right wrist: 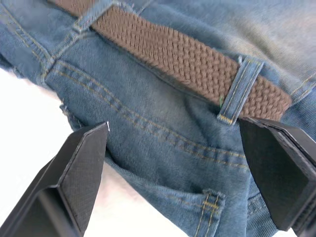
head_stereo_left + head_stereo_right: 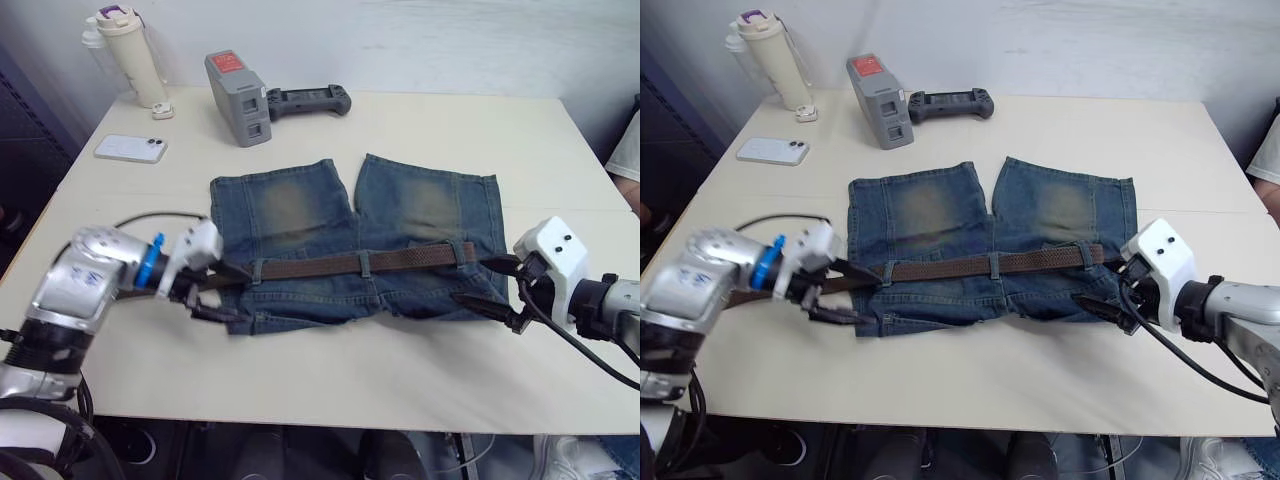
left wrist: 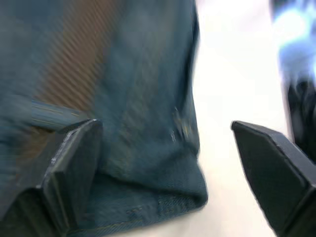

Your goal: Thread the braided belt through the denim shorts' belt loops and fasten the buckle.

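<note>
Denim shorts, one pair, are lying on our cream desk with one braided belt crossing three belt loops; we are holding our left tool and right tool released.

lab/test room | table | handheld controller | battery pack

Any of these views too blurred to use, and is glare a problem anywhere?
Left wrist view: smeared by motion blur, though the denim shorts and the braided belt stay recognisable. Right wrist view: sharp, belt weave and one of the belt loops crisp; the table is blown out white. Eye views: evenly lit, soft shadows, no strong glare on the shorts.
</note>
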Controlling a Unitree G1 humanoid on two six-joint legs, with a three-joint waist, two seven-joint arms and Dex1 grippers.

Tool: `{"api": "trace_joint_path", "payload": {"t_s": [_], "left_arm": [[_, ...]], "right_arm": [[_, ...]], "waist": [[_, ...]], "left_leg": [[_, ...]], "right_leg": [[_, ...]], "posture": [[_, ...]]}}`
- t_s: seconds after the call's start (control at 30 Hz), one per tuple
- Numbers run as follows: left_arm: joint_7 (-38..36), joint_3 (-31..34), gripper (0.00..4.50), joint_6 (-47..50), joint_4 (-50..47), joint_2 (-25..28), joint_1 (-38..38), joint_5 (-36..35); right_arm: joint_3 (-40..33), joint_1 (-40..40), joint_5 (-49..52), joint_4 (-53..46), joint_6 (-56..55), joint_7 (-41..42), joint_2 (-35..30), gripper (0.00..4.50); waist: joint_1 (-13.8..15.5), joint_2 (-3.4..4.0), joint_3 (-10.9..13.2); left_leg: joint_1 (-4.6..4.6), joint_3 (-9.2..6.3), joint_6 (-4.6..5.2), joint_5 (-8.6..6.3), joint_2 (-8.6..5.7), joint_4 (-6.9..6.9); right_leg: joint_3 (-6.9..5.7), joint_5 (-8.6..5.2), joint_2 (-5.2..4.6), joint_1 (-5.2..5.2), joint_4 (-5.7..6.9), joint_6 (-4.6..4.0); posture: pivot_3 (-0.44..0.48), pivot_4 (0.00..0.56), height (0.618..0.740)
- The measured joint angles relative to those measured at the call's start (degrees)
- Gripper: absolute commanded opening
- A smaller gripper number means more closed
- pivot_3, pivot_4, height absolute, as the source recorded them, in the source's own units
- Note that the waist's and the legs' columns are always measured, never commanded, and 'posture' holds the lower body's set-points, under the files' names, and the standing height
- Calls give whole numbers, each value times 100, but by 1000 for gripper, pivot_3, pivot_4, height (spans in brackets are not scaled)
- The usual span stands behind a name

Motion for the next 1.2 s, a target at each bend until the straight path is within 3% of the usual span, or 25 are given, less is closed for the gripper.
{"api": "trace_joint_path", "payload": {"t_s": [0.13,0.4,0.53,0.87,0.97,1.2], "left_arm": [[267,387,4395,1005,-39,-28,-106,-495],[2265,165,4395,2848,263,-962,-226,-312],[2646,-86,4395,3201,270,-1001,-231,-185],[2687,-396,4395,3047,618,-1160,-461,-89],[2656,-454,3591,2995,685,-1159,-483,-71],[2567,-547,760,2915,880,-1186,-523,-9]], "right_arm": [[53,-335,-160,437,-17,-165,3,4500],[1023,-2143,-725,2794,-299,-467,819,4500],[1155,-2810,-763,3760,-405,-409,1242,4500],[1586,-3005,-917,4599,-388,162,1487,4500],[1587,-2960,-892,4616,-223,323,1487,3687],[1567,-2784,-837,4505,-27,625,1456,545]], "waist": [[8,2,1],[-17,-9,7],[-16,-10,8],[19,-2,3],[32,-2,3],[9,-3,3]], "left_leg": [[21,13,1,0,2,-5],[41,50,2,-1,6,-11],[54,71,2,-1,9,-26],[76,93,3,-3,6,-24],[77,96,5,-5,6,-22],[77,102,3,-11,8,-20]], "right_leg": [[14,0,0,2,9,0],[55,0,4,-9,22,0],[83,0,6,-15,22,0],[115,0,5,-9,24,0],[118,0,5,-9,24,0],[122,0,6,-13,25,0]], "posture": [[0,150,740],[0,150,740],[0,150,740],[0,150,740],[0,150,740],[0,150,740]]}}
